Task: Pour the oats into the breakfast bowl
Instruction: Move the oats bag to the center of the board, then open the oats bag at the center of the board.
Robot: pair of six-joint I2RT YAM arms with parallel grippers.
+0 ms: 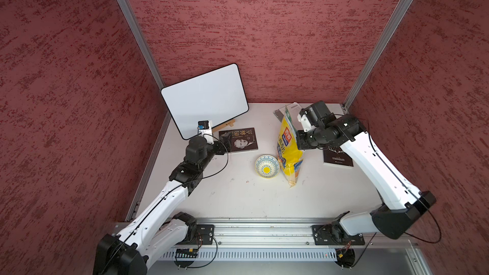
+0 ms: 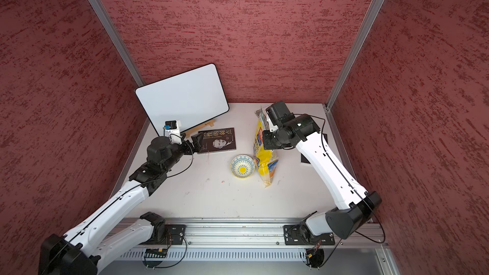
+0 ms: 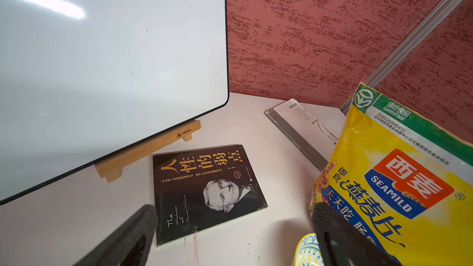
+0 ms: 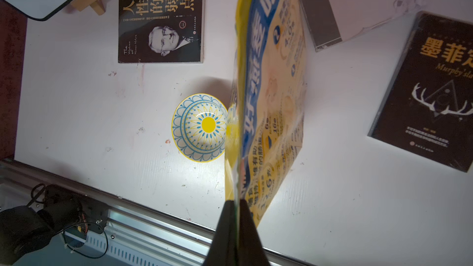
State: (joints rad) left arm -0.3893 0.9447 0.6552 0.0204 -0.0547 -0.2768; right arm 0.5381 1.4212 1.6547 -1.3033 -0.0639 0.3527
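Top views: the SEAMILD oat bag (image 1: 289, 152) stands roughly upright on the white table (image 1: 238, 197), green band uppermost, just beside the breakfast bowl (image 1: 267, 166). Cannot tell whether its base rests on the table or hangs just clear. The right gripper (image 1: 300, 141) meets the bag's side edge near the top. The left gripper (image 2: 195, 142) is well apart from the bag, over the near corner of a dark paperback (image 2: 218, 140), in front of the propped whiteboard (image 2: 182, 99). A second black book (image 1: 338, 158) lies under the right arm.

Left wrist: both fingers (image 3: 128, 236) are spread wide with nothing between them. The paperback, the bag's front and a sliver of bowl rim show beyond.

Right wrist: fingers (image 4: 245, 234) are pressed together on the bag's thin edge, a pinch grip. The bowl's inside is plainly visible, blue scallops and yellow centre. No oats are in it and none lie loose on the table.

Status: the bag is grasped, the pour not begun. Left to do: raise the bag, tip its mouth over the bowl, let the flakes run. Cannot tell whether the mouth is open or sealed. Judgement: a thin pinch on crinkly plastic may slip as the bag tilts
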